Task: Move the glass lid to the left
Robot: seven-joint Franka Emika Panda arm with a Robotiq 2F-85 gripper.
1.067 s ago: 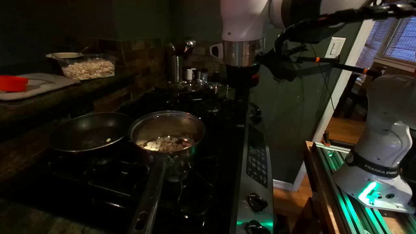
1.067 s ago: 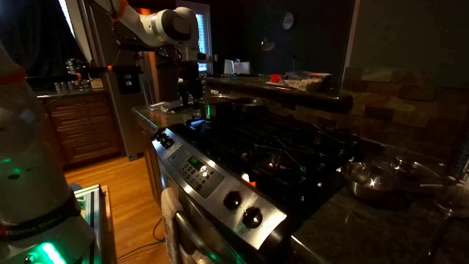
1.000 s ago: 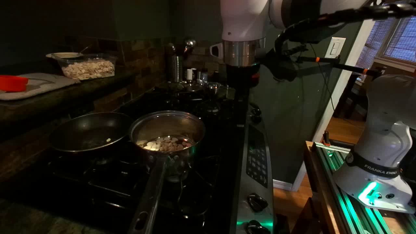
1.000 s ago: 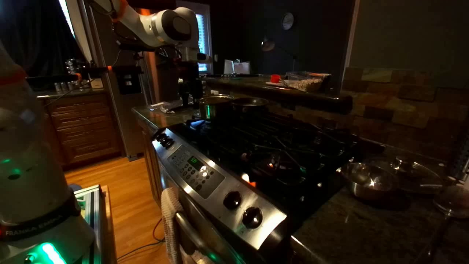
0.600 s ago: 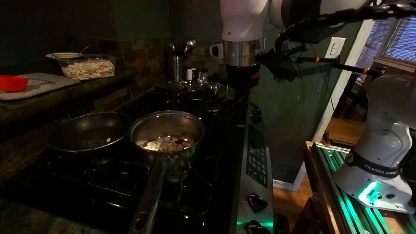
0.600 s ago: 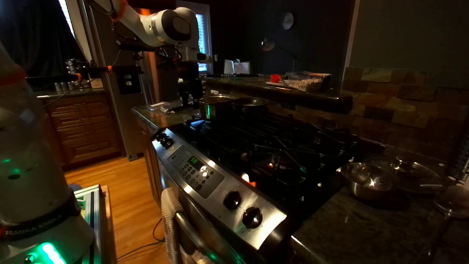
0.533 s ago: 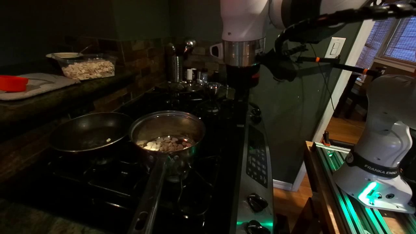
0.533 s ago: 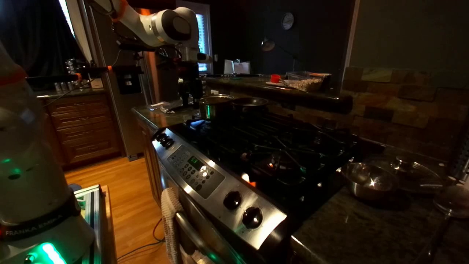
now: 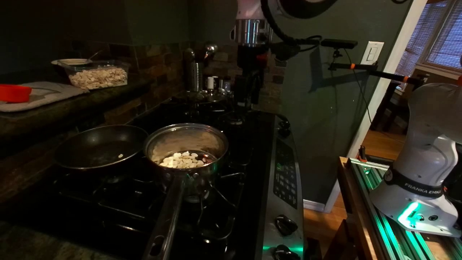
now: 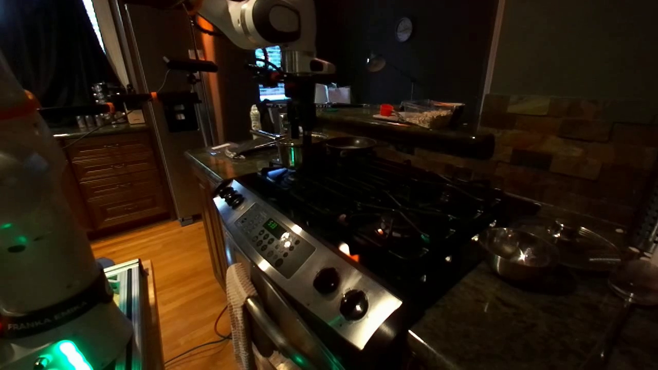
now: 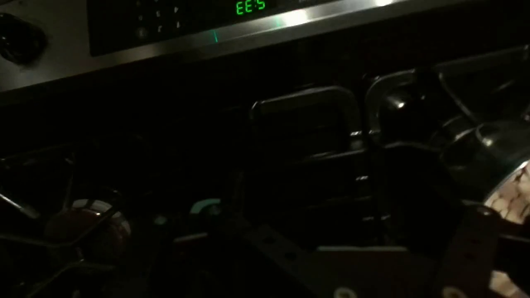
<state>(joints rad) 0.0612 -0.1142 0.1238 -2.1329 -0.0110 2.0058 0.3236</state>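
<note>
A round clear glass lid (image 10: 586, 246) with a knob lies on the counter beyond the stove's near end, partly behind a small shiny steel pot (image 10: 519, 254). Neither shows in the wrist view. My gripper hangs down over the stove, well away from the lid. Its fingers are dark in both exterior views, at the far part of the stove (image 9: 247, 101) and near the pot of pale food (image 10: 300, 136). In the wrist view the gripper (image 11: 325, 178) shows spread fingers with nothing held between them; the fingertips are very dark.
The pot of pale food (image 9: 180, 180) stands on the burner grates beside the dark frying pan (image 9: 101, 146). Its food (image 11: 513, 194) shows at the wrist view's right edge. A clear tub of flakes (image 9: 97, 76) sits on the raised ledge. Control knobs (image 10: 354, 304) line the stove front.
The arm has moved and turned a little, still over the stove. The gripper has moved left and up in an exterior view, and right in an exterior view. The pots, pan and lid have not moved.
</note>
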